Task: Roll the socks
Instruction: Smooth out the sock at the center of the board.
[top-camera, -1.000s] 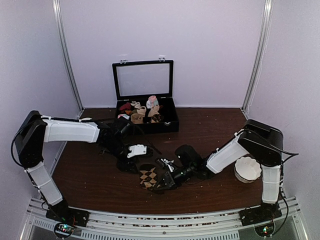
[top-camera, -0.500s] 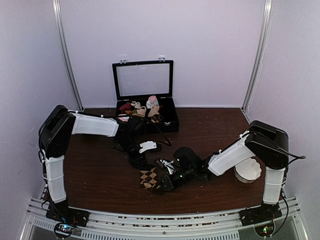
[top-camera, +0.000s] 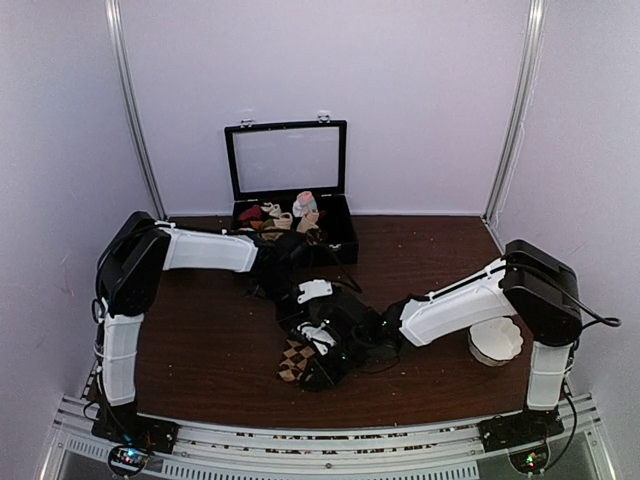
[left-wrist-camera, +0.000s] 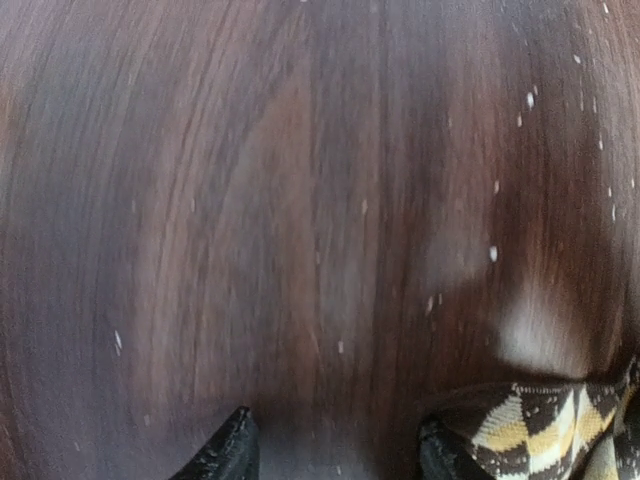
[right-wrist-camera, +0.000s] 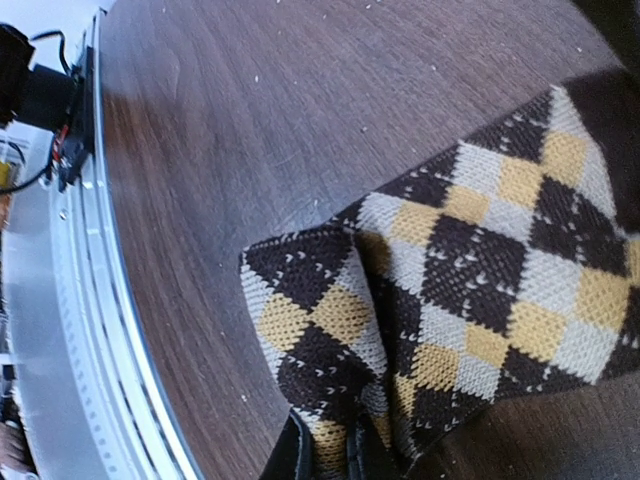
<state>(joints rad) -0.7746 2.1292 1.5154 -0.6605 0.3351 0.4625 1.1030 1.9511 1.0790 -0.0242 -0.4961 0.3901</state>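
Right arm (top-camera: 450, 305) low — fingers (right-wrist-camera: 292, 460) pinching socks (right-wrist-camera: 470, 280)

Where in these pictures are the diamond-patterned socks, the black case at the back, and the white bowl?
argyle socks (right-wrist-camera: 480, 250): right wrist view, middle of the patterned fabric.
black case (top-camera: 286, 158): top view, inside of the raised lid.
white bowl (top-camera: 495, 340): top view, centre of its inside.

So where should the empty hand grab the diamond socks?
Probably the end of the socks away from the right gripper, coming down from above: the fabric lies mostly flat on the table, and that gripper pinches one folded corner.
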